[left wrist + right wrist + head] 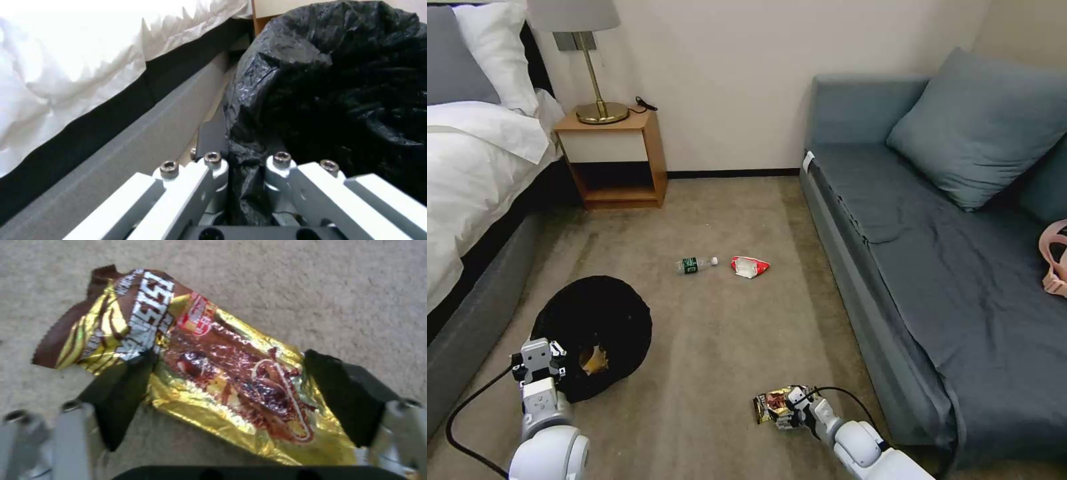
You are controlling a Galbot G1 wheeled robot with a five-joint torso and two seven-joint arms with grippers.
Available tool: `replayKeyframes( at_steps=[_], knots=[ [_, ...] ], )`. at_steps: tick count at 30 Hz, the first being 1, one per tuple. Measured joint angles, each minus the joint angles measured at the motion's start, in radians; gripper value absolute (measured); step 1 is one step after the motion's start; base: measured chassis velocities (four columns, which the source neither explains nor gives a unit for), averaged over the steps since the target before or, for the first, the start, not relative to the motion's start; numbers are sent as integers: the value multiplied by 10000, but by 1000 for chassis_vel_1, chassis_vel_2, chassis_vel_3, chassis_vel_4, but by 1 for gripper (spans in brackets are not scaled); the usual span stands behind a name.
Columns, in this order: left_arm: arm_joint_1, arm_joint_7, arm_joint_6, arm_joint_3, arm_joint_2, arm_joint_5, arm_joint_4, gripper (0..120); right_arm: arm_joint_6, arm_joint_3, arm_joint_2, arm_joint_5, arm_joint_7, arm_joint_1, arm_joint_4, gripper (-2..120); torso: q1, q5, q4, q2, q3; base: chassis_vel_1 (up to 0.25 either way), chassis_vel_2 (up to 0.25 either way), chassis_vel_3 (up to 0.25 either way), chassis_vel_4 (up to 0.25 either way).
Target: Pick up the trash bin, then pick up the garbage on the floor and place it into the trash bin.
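Open carpet (727,333) between bed (474,200) and sofa (934,267); nightstand (614,157) at far wall.

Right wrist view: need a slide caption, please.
Open right gripper straddles the gold-brown snack wrapper on the carpet.

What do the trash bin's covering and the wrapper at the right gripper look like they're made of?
The trash bin, pinched at its rim by the left gripper, looks wrapped in thin black plastic film: wrinkled, with glossy highlights. The gold-brown snack wrapper, lying on the carpet between the right gripper's open fingers, looks like metallised foil: mirror-like gold creases and printed graphics.
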Motion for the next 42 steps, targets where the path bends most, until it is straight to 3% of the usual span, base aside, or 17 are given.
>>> replayKeyframes(
  at_steps=[13,26,42],
  knots=[
    [115,1,-145,-5,-28,15,-29,4,27,95,-64,-75,-67,-261,188,53,0,9,6,0,0,0,0,0,0],
    [306,2,-337,-27,-55,31,-112,4,154,376,-108,-312,-166,-704,285,4,0,-2,3,-2,0,0,0,0,0],
    [436,-3,-464,-44,-18,28,-219,4,148,676,-177,-354,-199,-988,680,0,1,1,0,-5,2,0,0,0,0]
  ],
)
